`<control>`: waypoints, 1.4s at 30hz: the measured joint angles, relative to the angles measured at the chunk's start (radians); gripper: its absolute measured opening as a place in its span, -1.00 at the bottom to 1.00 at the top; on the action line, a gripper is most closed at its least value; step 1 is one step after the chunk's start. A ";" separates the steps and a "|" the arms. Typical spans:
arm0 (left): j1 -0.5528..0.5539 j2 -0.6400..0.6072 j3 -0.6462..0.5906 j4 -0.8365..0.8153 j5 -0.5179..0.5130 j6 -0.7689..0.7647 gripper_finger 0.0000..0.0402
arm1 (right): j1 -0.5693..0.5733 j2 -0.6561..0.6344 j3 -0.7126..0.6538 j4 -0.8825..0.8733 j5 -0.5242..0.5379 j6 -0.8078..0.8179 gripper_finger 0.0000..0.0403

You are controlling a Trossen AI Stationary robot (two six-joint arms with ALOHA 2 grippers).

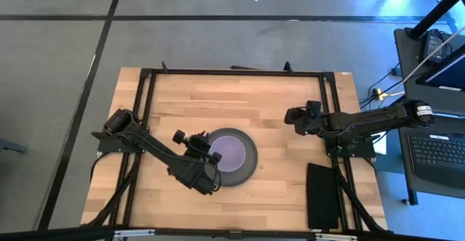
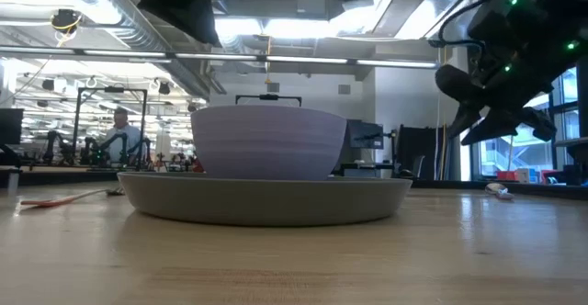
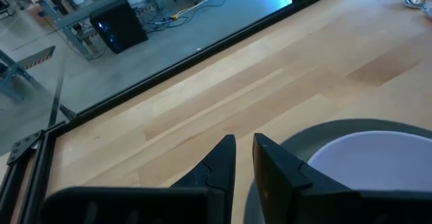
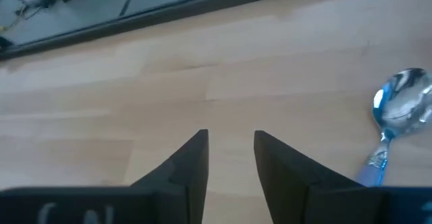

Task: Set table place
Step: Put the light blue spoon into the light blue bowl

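Note:
A lavender bowl [image 1: 231, 152] stands in a dark grey round plate [image 1: 251, 170] at the middle of the wooden table [image 1: 240, 96]; both also show in the low view, the bowl [image 2: 268, 141] on the plate [image 2: 266, 199]. My left gripper [image 3: 243, 146] hovers over the plate's left rim, empty, its fingers almost together. My right gripper [image 4: 231, 143] hovers right of the plate, slightly open and empty, next to the lilac-handled spoon [image 4: 398, 113], which lies flat on the table. The orange-handled fork [image 2: 55, 198] lies flat at the left.
A black rectangular pad [image 1: 323, 195] lies at the table's near right corner. A black metal frame [image 1: 232, 72] runs around the table. Bare wood lies between the plate and the far edge. A person [image 2: 119, 130] shows far off in the room.

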 joint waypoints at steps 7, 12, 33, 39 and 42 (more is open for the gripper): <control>0.000 0.000 0.000 0.001 -0.017 0.003 -0.76 | -0.022 0.112 0.000 -0.011 0.030 0.078 -0.39; 0.000 0.000 0.000 0.001 -0.017 0.004 -0.76 | -0.043 0.156 0.001 -0.140 0.017 0.203 -0.39; 0.000 0.000 0.000 0.005 -0.019 0.004 -0.76 | -0.051 0.350 0.001 -0.297 -0.088 0.495 -0.39; 0.000 0.000 0.000 0.005 -0.025 0.005 -0.76 | -0.051 0.393 0.001 -0.258 -0.075 0.500 -0.39; 0.000 0.000 0.000 0.005 -0.025 0.005 -0.76 | -0.051 0.402 0.001 -0.239 -0.062 0.502 -0.39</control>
